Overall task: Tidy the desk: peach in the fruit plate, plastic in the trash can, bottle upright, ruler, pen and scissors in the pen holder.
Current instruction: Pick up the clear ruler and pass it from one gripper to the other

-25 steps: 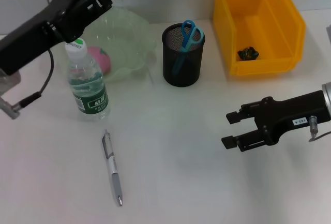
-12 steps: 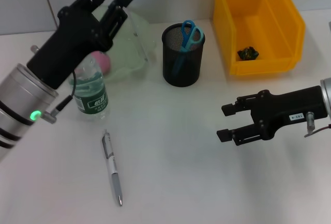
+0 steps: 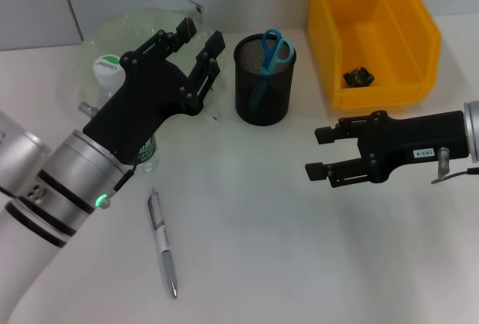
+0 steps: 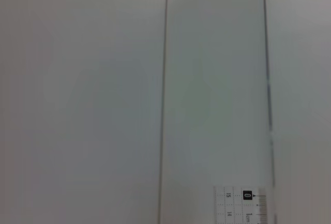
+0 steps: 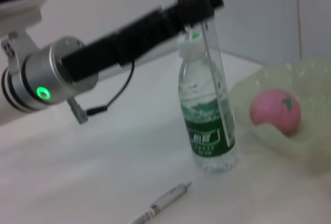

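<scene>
Clear straight ruler now clamped in left gripper, swung right toward black mesh pen holder; right gripper hovers open.

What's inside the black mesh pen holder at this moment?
In the pen holder stand the scissors, blue handles up and blades down. Its mesh wall hides the lower inside. The ruler is in the left end effector; the pen lies on the desk.

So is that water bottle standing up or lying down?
Upright: the bottle stands on its base on the desk, white cap on top.
</scene>
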